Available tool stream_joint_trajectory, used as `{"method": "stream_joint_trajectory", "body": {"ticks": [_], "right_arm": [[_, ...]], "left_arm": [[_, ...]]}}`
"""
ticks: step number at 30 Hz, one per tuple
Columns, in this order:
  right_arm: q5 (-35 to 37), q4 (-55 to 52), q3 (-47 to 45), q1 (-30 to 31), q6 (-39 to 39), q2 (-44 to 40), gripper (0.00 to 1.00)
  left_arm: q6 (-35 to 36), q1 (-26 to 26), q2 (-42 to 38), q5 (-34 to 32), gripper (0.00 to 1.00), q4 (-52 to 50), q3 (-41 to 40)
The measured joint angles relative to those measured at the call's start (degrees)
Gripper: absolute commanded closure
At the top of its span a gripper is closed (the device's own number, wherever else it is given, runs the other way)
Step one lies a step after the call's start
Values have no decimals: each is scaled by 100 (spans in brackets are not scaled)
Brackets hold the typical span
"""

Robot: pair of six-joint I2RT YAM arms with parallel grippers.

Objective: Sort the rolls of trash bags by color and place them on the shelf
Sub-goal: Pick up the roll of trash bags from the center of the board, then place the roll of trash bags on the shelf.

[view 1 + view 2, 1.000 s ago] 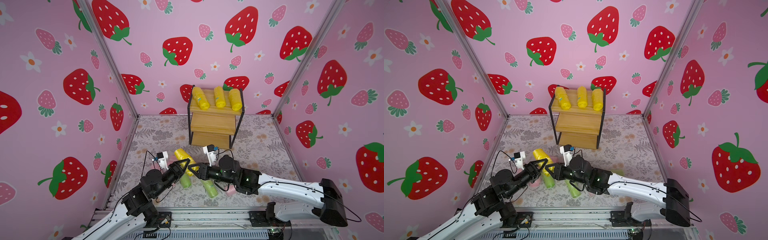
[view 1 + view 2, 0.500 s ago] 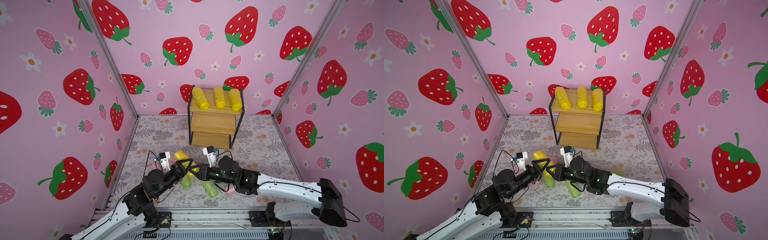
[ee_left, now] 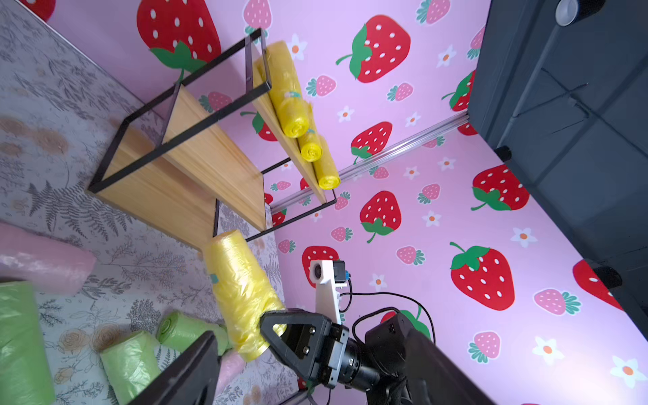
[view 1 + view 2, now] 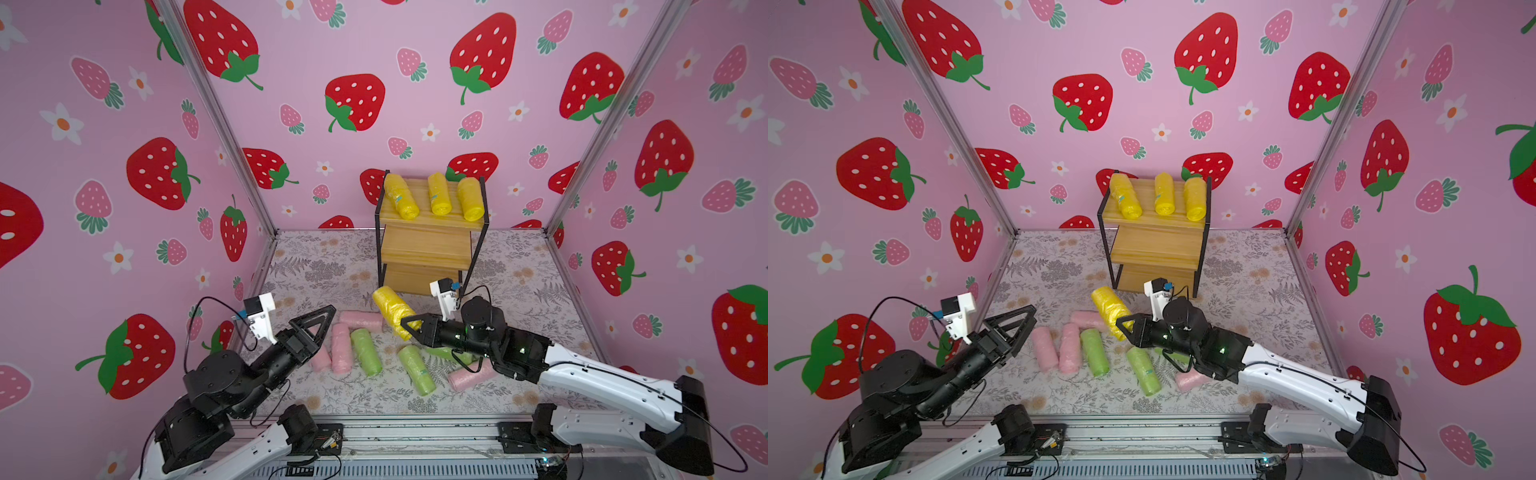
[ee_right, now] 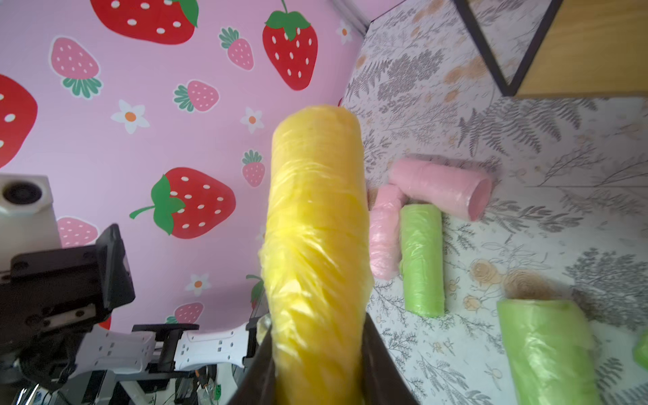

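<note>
The right end effector (image 4: 409, 326) is clamped on the near end of a yellow roll (image 4: 390, 307). The roll juts out tilted, with its free end toward the foot of the shelf (image 4: 432, 249). In the right wrist view the roll (image 5: 315, 245) runs straight out from between the dark fingers. It stands clear of the rolls lying on the flower-patterned desk (image 4: 332, 257).

The left end effector (image 4: 324, 324) has its jaws apart with nothing between them. It is off to the left of the held roll and does not touch it.

Three other yellow rolls lie side by side on the shelf's top board: a left one (image 4: 401, 201), a middle one (image 4: 439, 199) and a right one (image 4: 470, 203). The two lower boards show no rolls in both top views.

On the desk in front of the shelf lie loose rolls. Among them are a pink roll (image 4: 361, 320) just beside the held roll, another pink roll (image 4: 340, 349) touching a light green roll (image 4: 365, 351), and a second light green roll (image 4: 415, 370) nearer the right arm.
</note>
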Motion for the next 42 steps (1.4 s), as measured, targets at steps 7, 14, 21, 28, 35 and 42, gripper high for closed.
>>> {"method": "stream_joint_trajectory", "body": {"ticks": [7,14,21,28,35,42], "right_arm": [[-190,-509,2111,-1080,-592,476,100],[-247,-776,4207,-1880,-1281,1519,100],[-341,-1611,5705,-2627,-1646,2929,100],[-435,-2767,6935,-2973,-1880,4079,100],[-737,-3591,8102,-3023,-2072,4747,43],[-984,-3939,8242,-3023,-2376,4697,26]], "left_arm": [[-61,0,-197,-136,13,-411,-542],[-247,0,94,-42,16,-435,-691],[-337,0,629,393,17,-431,-658],[-385,0,798,603,18,-450,-549],[-588,0,872,874,18,-354,-793],[-597,0,1032,940,13,-378,-793]]}}
